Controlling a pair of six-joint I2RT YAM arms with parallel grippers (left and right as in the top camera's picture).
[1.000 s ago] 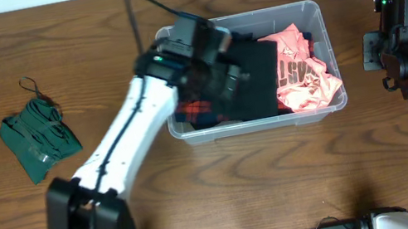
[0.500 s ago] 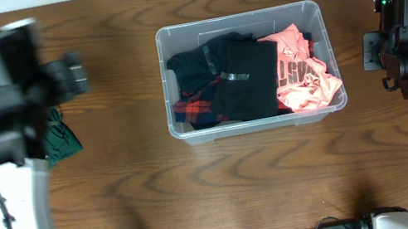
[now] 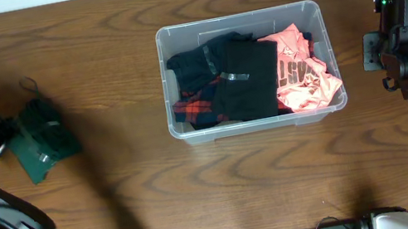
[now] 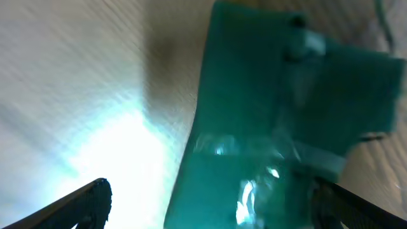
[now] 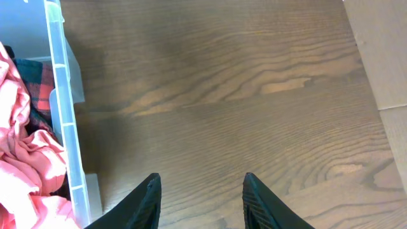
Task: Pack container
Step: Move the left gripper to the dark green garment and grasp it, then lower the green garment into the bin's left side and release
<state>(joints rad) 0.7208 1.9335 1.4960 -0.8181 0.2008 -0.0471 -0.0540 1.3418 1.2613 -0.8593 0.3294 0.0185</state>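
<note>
Container: the clear rectangular container [image 3: 237, 17] stands upright on the wooden table [image 3: 267, 183], a little right of centre and toward the far edge, with its top open.
Contents: at least 4 garments fill it. A black garment [image 3: 249, 81] lies in the middle, a dark navy one at the back left, a red-and-black plaid garment [image 3: 196, 109] at the front left, and a pink shirt [image 3: 302, 72] is bunched against the right wall.
Green garment: a crumpled green garment [image 3: 39, 137] lies on the bare wood, well apart from the container on its left side.
Left gripper: the left gripper [image 4: 210, 202] is at the table's far left edge, right at the green garment. Its wrist view is blurred, but the 2 fingertips show at the lower corners, spread wide, with green cloth beyond them and nothing clamped.
Left gripper to container: they are well apart, and the green garment lies between them.
Right gripper: the right gripper [image 5: 202, 202] has its 2 fingertips parted and holds nothing, with bare wood below it.
Right gripper to container: the gripper is outside the container, near its right end. The clear end wall runs down the left edge of the right wrist view, with pink and plaid cloth behind it.
</note>
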